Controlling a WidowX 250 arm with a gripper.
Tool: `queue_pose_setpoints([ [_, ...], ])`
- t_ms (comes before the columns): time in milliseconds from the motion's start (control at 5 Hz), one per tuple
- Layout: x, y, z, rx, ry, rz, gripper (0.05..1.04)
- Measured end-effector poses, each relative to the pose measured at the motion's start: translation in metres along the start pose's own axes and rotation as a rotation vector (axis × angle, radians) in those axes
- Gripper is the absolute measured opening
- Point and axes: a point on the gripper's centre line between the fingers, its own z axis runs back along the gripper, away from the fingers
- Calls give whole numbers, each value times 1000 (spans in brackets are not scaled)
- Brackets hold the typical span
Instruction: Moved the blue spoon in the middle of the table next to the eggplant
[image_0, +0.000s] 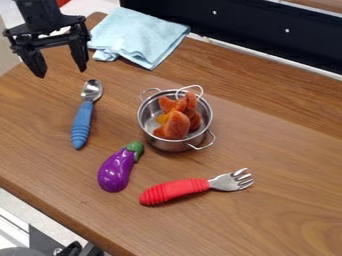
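Preferably, bring the wide-open, empty claw (62, 73) over the blue spoon (85, 109) just camera-side of it, then pinch squarely across the handle (81, 125) near its neck.

Spoon (82, 117) and pot (150, 135): a lane of bare wood between them, pinched at the top by the pot's side handle. Another strip runs between spoon and eggplant (115, 172). Eggplant's stem end sits near the pot, a tight spot. Narrow gap, eggplant to fork (175, 190). Pot's lower handle juts toward the fork; wood between. Orange toy (177, 125) pokes above the pot rim, blocking low passage. Cloth (137, 37) bunched at the back, dark panel (247, 27) beyond. Broadest open stretch of table (287, 130): right of pot.
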Motion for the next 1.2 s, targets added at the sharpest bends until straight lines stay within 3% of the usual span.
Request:
queue_pose_setpoints([
  [200,-3,1,-10,-1,34,5,1000],
  [400,-1,6,-15,1,26,23,1000],
  [800,-9,9,-46,62,-28,4,1000],
  [1200,-19,6,-69,46,-47,-22,1000],
])
